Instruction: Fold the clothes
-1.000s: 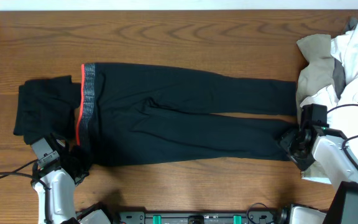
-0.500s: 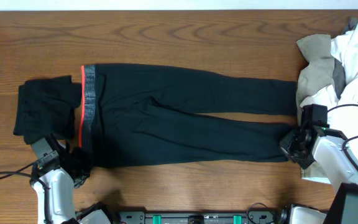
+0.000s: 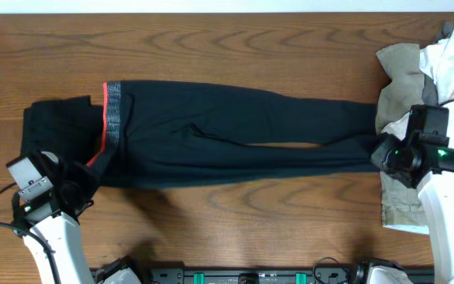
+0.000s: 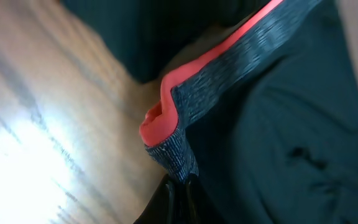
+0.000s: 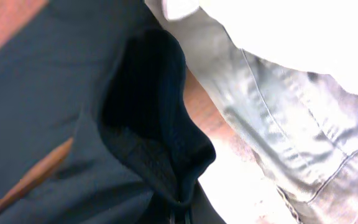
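Black pants (image 3: 235, 134) with a grey waistband (image 3: 113, 110) edged in orange-red lie lengthwise across the table, waist to the left. My left gripper (image 3: 85, 180) is shut on the near corner of the waistband (image 4: 229, 74), which rises out of the shut gripper (image 4: 180, 186). My right gripper (image 3: 378, 154) is shut on the near leg's cuff (image 5: 160, 143), whose bunched black fabric is pinched in the gripper (image 5: 180, 214). Both held ends are raised off the wood, and the near leg is drawn close to the far leg.
A folded dark garment (image 3: 53, 134) lies just left of the waistband. A pile of white, khaki and grey clothes (image 3: 440, 71) sits at the right edge, its khaki piece (image 5: 278, 124) close beside the held cuff. Bare wood runs along the front edge.
The right gripper has shut on the cuff. Both arms have lifted and carried the near edge of the pants away from the front, toward the far leg.
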